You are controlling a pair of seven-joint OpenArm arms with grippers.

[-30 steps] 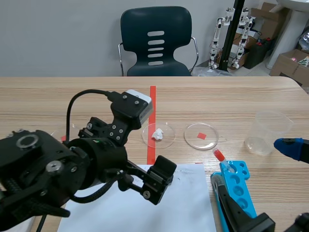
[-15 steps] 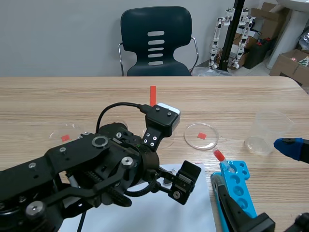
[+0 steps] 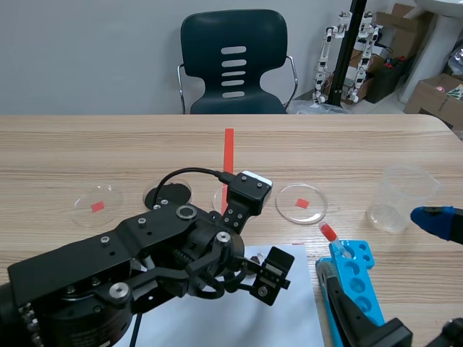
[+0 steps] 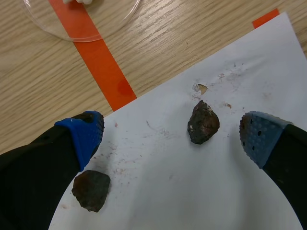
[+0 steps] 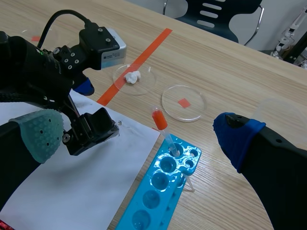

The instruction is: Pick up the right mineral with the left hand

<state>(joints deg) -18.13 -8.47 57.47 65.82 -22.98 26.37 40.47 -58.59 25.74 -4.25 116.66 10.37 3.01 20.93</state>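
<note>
The right mineral [image 4: 203, 122] is pictured on white paper [image 4: 192, 191] between the widely parted fingers of the left gripper [image 4: 172, 139]. The paper is laid on a wooden table [image 3: 362, 144], with a dark chair [image 3: 233, 61] beyond.

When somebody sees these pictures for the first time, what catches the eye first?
The left gripper, open, hangs over white paper. Between its fingers lies one dark mineral; a second mineral lies beside one finger. Near the right gripper stands a bright blue rack.
</note>
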